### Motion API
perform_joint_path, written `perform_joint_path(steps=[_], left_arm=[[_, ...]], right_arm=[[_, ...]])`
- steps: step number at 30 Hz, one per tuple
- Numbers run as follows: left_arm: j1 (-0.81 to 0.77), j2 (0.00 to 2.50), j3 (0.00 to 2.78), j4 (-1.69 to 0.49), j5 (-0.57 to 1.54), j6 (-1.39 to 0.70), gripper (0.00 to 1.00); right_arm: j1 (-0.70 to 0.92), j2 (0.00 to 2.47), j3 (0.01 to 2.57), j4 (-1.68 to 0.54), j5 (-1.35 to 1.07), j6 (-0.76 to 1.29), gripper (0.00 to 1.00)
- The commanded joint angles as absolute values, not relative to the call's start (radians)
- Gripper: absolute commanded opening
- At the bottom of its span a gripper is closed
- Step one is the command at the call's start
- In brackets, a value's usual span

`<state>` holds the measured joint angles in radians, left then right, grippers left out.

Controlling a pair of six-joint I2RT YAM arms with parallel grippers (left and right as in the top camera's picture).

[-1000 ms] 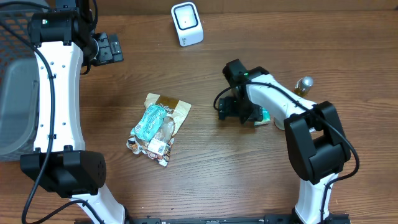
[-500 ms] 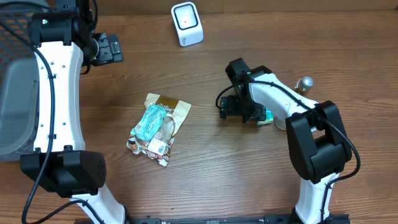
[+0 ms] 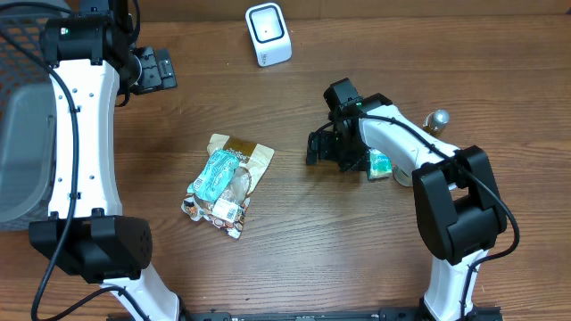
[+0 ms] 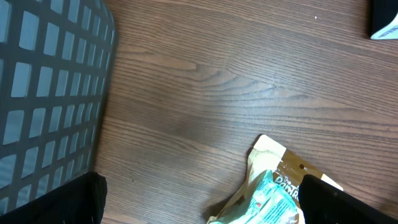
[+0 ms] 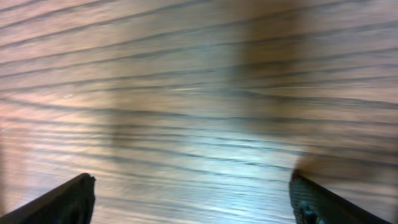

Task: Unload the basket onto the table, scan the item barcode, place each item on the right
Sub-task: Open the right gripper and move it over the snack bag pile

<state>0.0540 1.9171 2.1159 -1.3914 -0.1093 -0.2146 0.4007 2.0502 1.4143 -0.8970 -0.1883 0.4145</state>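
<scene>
The snack packet (image 3: pixel 227 183), a crumpled tan-and-teal bundle, lies flat on the wooden surface (image 3: pixel 294 259) left of centre. It is well apart from both tools and touched by neither. A grey mesh basket (image 3: pixel 22 152) takes up the far left edge. The left tool (image 3: pixel 152 69) hangs near the back-left corner beside the basket, its fingers spread wide and holding nothing; its wrist view catches the packet's top edge. The right tool (image 3: pixel 332 150) sits low over bare wood right of centre, fingers likewise wide apart and empty. The white scanner (image 3: pixel 268 34) stands at the back edge. A small teal box (image 3: pixel 381 164) lies just beside the right tool.
</scene>
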Motion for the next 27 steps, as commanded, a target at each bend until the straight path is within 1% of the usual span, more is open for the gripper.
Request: perform_joint_path(steps=[1,5,6,7,8,10,16,19,27], left_arm=[[0.051,1.902,2.128,-1.390,-0.111,-0.225,1.00],[0.051,1.902,2.128,-1.390,-0.111,-0.225,1.00],[0.051,1.902,2.128,-1.390,-0.111,-0.225,0.99],[0.051,1.902,2.128,-1.390,-0.111,-0.225,0.99],[0.051,1.902,2.128,-1.390,-0.111,-0.225,1.00],[0.051,1.902,2.128,-1.390,-0.111,-0.225,1.00],[0.051,1.902,2.128,-1.390,-0.111,-0.225,1.00],[0.051,1.902,2.128,-1.390,-0.111,-0.225,1.00],[0.051,1.902,2.128,-1.390,-0.111,-0.225,1.00]], right_arm=[[0.405,2.071,1.388,-0.886,-0.311,0.413,0.93],[0.408,2.071,1.388,-0.885,-0.347,0.412,0.89],[0.411,2.071,1.388,-0.882,-0.359,0.412,0.86],[0.416,2.071,1.388,-0.873,-0.374,0.413,0.75],[0.427,2.071,1.388,-0.855,-0.406,0.413,0.67],[0.450,2.071,1.388,-0.820,-0.437,0.413,0.65],[0.553,2.071,1.388,-0.720,-0.439,0.419,0.64],[0.591,2.071,1.388,-0.705,-0.417,0.419,0.64],[0.607,2.071,1.388,-0.705,-0.393,0.419,0.65]])
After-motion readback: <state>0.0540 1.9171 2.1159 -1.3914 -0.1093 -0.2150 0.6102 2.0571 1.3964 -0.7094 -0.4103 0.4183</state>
